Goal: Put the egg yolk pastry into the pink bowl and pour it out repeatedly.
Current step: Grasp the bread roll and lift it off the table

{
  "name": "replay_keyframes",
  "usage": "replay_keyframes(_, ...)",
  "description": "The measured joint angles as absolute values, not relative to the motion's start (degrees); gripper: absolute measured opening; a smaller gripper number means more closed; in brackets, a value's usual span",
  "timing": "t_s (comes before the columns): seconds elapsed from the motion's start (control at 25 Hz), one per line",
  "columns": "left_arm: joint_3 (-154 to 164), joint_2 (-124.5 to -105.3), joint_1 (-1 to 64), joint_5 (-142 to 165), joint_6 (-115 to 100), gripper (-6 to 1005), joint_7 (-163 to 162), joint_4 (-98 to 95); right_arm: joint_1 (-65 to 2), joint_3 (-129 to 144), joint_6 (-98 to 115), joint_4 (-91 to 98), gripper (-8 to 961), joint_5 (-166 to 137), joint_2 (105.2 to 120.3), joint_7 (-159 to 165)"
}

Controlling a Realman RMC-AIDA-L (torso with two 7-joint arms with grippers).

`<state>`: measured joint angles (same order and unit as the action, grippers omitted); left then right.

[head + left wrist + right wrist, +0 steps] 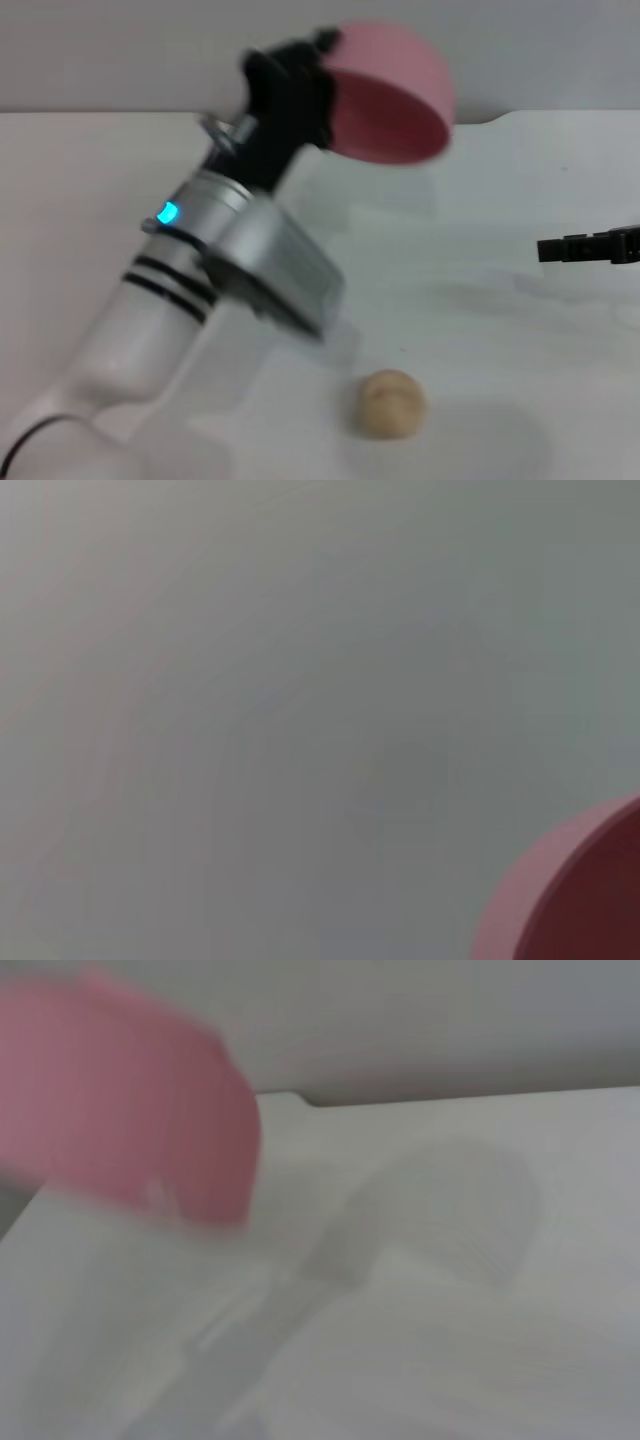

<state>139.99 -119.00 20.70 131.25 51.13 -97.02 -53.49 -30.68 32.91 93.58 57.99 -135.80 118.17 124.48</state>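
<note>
Tilted steeply on its side, the pink bowl [392, 95] is held high above the white tabletop [500, 300] by the left gripper [318, 85], which is clamped on the bowl's rim at the side toward the arm. The bowl's mouth is turned downward and toward the camera, so that its darker inner wall is seen in the head view; nothing is seen inside it. The egg yolk pastry [392, 404] lies on the tabletop near the front edge, well apart from the bowl and clear of both arms. It is a pale tan, rounded lump resting alone on the bare surface. The right gripper [545, 249] is seen only as a dark tip at the right edge of the head view, above the tabletop and well away from bowl and pastry; whether its fingers are apart or together cannot be told from so little. In the left wrist view a part of the bowl's rim is seen; in the right wrist view the bowl appears as what seems a blurred pink mass.
</note>
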Motion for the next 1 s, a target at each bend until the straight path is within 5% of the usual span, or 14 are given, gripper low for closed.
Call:
replay_keyframes(0.16,133.0,-118.40,19.4,115.5,42.8,-1,-97.3,-61.8,-31.4,35.0,93.6,57.6,592,-135.7,118.20,124.3)
replay_keyframes(0.36,107.5,-118.18,17.1,100.4,6.3,-1,-99.2,-69.4,-32.9,38.4,93.5,56.9,592,-135.9,118.22,124.3)
replay_keyframes(0.68,72.2,-116.26,31.0,110.3,-47.5,0,-127.5,-52.4,-35.6,46.7,92.2,55.4,591,-136.2,118.07,124.1)
replay_keyframes(1.0,63.6,-113.95,32.6,135.9,-76.9,-1,-152.3,-62.7,-38.8,57.4,90.2,54.8,591,-136.4,118.40,124.1)
